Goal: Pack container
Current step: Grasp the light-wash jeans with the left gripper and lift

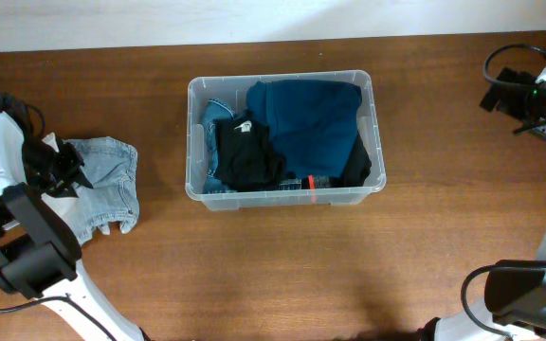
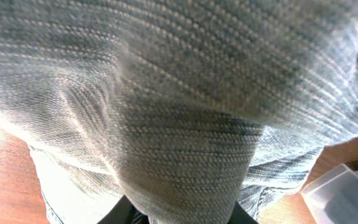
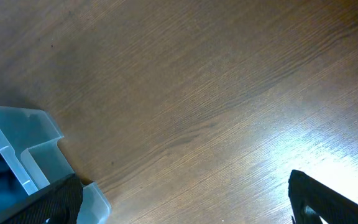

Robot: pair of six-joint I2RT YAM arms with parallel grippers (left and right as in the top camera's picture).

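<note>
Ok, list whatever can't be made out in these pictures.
- Left wrist view: grey denim fills the frame, hiding the fingers of the left gripper and whether they hold it.
- Overhead: the floor of the container is buried under clothes; the small red item is too small to name.
- Right wrist view: only a container corner shows, cut by the left edge.

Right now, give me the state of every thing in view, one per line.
container: upright, lidless, holding clothes.
blue garment: lying in the container.
black garment: crumpled, in the container.
denim shorts: rumpled on the table, outside the container.
left end effector: shut on the denim shorts.
right end effector: open, empty.
</note>
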